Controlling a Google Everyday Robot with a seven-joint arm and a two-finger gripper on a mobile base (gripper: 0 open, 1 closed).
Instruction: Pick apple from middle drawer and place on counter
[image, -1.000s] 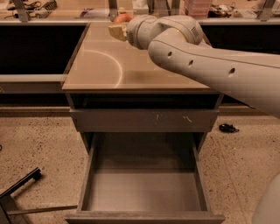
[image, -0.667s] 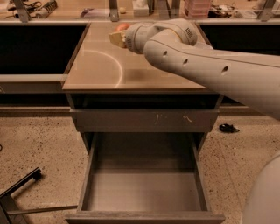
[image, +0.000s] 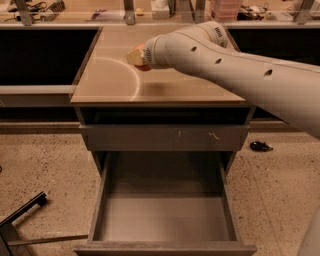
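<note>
My gripper (image: 136, 56) is at the end of the white arm that reaches in from the right, just above the middle of the tan counter (image: 110, 82). It is shut on the small red-orange apple (image: 143, 66); only slivers of the apple show beside the tan fingertip (image: 133, 56), and the rest is hidden by the wrist. The apple is just above the counter top; I cannot tell if it touches. The middle drawer (image: 162, 220) is pulled fully open below, and its flat grey bottom is bare.
A closed grey drawer front with pale scratches (image: 165, 137) sits above the open drawer. A small black object (image: 260, 146) lies on the speckled floor at right. A dark metal leg (image: 22, 210) lies at lower left. Clutter lines the back ledge (image: 225, 7).
The gripper with the apple has moved from the counter's far edge toward its middle and come lower. The drawer has not moved.
</note>
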